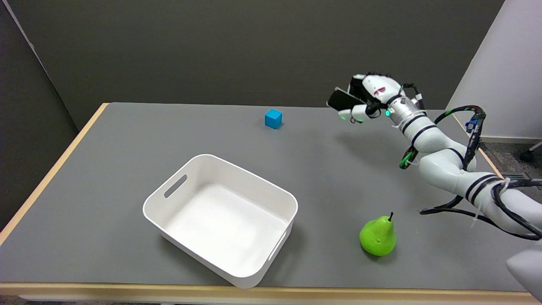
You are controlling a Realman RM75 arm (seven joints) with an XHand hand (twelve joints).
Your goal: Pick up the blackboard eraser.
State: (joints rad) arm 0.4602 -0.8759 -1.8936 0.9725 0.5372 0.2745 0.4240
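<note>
Eraser (342, 100) found off the table, held in the right hand (367, 98) above the far right part of the grey table (106, 178). It shows as a flat dark slab with a pale edge, tilted, its free end pointing left past the fingers. Hand is clamped on it, the fingers wrapped over its top and a thumb-side finger under it; how firmly cannot be judged from this view. A soft shadow lies on the table surface below and in front of the hand, and nothing of the eraser touches the table, so the lift appears made. Judgement: the pick-up is in substance complete; what is left, if anything, is to keep the hold steady. Other items noted: a small blue cube (273, 118) near the far edge, well apart from the hand; a white bin (220, 271) at centre near side; a green pear (378, 237) just to its right.
</note>
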